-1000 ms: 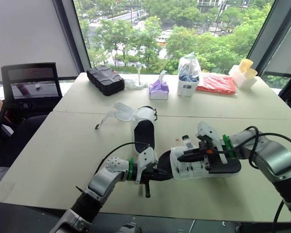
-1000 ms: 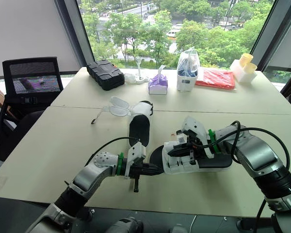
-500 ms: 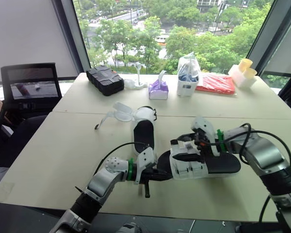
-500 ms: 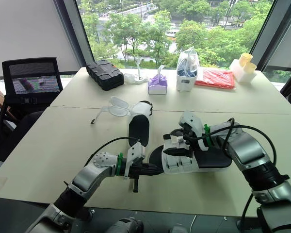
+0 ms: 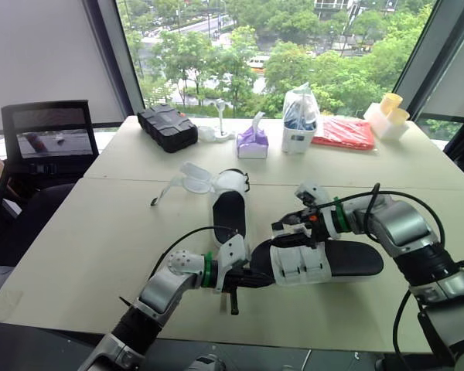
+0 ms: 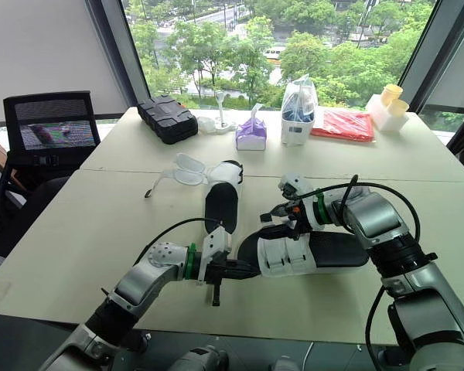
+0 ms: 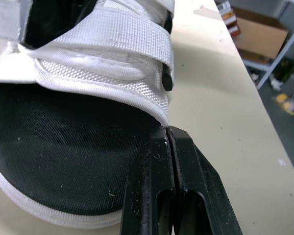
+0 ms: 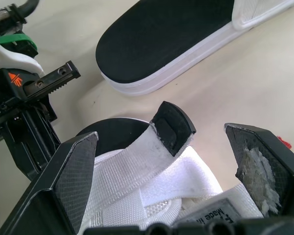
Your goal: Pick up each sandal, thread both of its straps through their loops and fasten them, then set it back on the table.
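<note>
A white-strapped sandal with a black footbed and white sole (image 5: 346, 260) lies flat on the pale beige worktop (image 5: 77, 239), close to the front edge and between the two arms. Its toe points toward the robot's left.

The left gripper (image 7: 167, 133) is at that toe. Its two black fingers are pressed together with no gap, and their tips sit against the edge of the front white webbing strap (image 7: 112, 29). I cannot tell whether any webbing is nipped between them.

The right gripper (image 8: 161, 139) hangs just above the strapped part of this sandal with its jaws spread wide, holding nothing. Between the jaws a white strap rises, ending in a black tab (image 8: 172, 126) that touches neither finger.

A second sandal of the same kind (image 5: 230, 213) lies just beyond the first, toe toward the window, with its white straps (image 5: 187, 179) flopped open to the left.

Along the window edge of the worktop, well apart from the sandals, are a black ridged case (image 5: 168, 127), a purple tissue pack (image 5: 254, 144), a clear plastic bag (image 5: 300, 116) and a flat red packet (image 5: 344, 133).
</note>
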